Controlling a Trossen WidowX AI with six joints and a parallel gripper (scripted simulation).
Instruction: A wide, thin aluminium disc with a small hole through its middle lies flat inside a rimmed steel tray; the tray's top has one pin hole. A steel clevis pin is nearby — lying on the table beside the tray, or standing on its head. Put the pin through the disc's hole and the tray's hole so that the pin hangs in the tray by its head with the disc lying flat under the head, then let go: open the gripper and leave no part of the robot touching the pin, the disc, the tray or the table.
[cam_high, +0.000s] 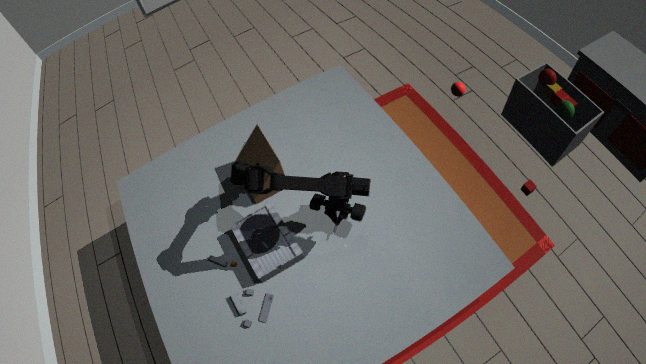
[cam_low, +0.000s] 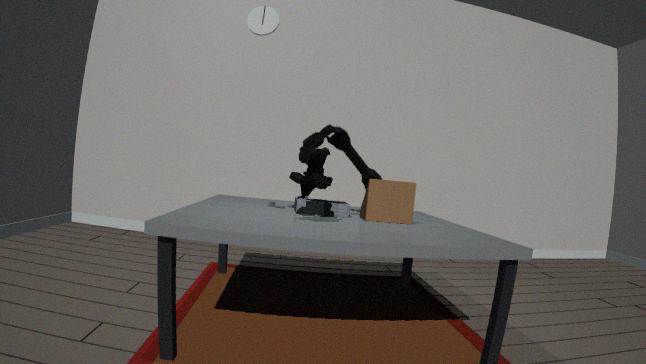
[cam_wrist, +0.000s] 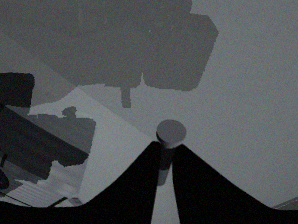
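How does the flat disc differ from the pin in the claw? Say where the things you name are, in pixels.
The disc (cam_high: 259, 231) is wide and thin; the pin (cam_wrist: 171, 131) is slim with a round head. The disc lies in the tray (cam_high: 274, 263), while the pin is gripped above the table. Both look round from above.

The arm (cam_high: 305, 183) (cam_low: 354, 154) is matte black, with slim straight links, bulky rounded joints and dark fingers that taper towards their tips.

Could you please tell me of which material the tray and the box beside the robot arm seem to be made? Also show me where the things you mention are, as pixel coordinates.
The tray (cam_high: 277, 261) (cam_low: 341, 209): probably metal, pale grey; its ribbed-looking top shows light and dark streaks, though plastic is not excluded.

The box (cam_high: 257, 145) (cam_low: 391, 201): perhaps cardboard or wood, matt; it is evenly tan-brown without any shine, and no grain is visible to decide.
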